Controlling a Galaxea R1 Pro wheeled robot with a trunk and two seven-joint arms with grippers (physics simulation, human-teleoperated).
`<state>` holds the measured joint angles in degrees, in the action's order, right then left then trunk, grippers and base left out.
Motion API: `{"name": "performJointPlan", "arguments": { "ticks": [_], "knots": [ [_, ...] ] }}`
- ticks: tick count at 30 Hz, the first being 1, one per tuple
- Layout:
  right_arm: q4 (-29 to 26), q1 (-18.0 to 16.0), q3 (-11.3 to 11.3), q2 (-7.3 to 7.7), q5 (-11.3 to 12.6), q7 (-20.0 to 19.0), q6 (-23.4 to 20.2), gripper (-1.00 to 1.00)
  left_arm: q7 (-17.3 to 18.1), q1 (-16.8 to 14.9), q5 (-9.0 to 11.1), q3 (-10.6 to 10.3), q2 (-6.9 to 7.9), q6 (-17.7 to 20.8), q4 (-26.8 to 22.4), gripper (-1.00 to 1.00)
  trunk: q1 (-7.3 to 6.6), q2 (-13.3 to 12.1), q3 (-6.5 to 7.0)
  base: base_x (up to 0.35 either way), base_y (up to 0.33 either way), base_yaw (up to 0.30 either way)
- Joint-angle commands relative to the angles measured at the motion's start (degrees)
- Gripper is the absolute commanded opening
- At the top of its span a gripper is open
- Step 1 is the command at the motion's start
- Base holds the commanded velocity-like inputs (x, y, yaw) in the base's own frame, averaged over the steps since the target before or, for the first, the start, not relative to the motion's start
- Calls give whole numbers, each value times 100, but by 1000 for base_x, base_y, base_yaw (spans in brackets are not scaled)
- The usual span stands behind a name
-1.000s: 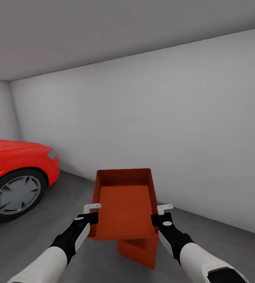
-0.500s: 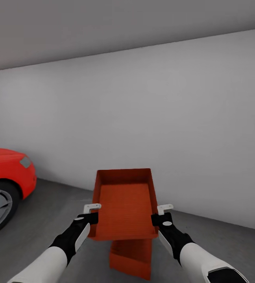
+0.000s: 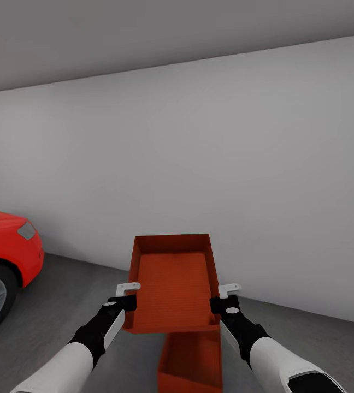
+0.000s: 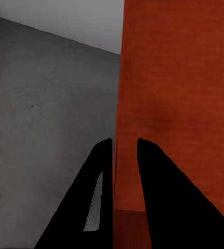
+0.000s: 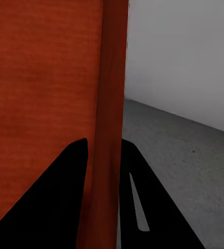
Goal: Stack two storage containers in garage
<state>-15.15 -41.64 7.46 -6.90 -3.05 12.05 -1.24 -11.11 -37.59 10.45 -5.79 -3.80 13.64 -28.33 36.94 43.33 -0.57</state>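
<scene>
Red-orange open-top container point(image 3: 172, 284) held level, both grippers' fingers point(image 4: 104, 171) clamped on side walls; twin container point(image 3: 190, 363) on floor point(image 3: 51, 305) below.

You have one red-orange storage container point(image 3: 172, 284) raised off the ground, open top up, its long side walls pinched by the left end effector point(image 3: 127, 295) and the right end effector point(image 3: 224, 297). Directly beneath it, partly hidden, the second storage container point(image 3: 192, 360) sits on the dark grey garage floor point(image 3: 62, 295), also open side up, close to the white wall.
</scene>
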Motion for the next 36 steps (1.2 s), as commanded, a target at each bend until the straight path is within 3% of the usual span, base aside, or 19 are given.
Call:
{"name": "performJointPlan", "arguments": {
  "ticks": [1,12,23,36],
  "knots": [
    [21,-2,-104,4,-11,175,9,-100,-84,-5,-52,25,11,16,-165,-100,5,5,-6,301,219,0],
    [21,-2,-104,7,-14,190,24,-100,-84,-8,-52,21,11,13,-165,-100,5,5,-6,301,219,-10],
    [26,-2,-104,-4,-3,284,27,-100,-84,-8,-57,21,11,0,-173,-100,5,5,-6,287,202,-210],
    [30,-2,-104,-4,-3,283,27,-100,-84,-9,-57,26,11,-2,-173,-100,5,5,-6,22,15,-244]
  ]
}}
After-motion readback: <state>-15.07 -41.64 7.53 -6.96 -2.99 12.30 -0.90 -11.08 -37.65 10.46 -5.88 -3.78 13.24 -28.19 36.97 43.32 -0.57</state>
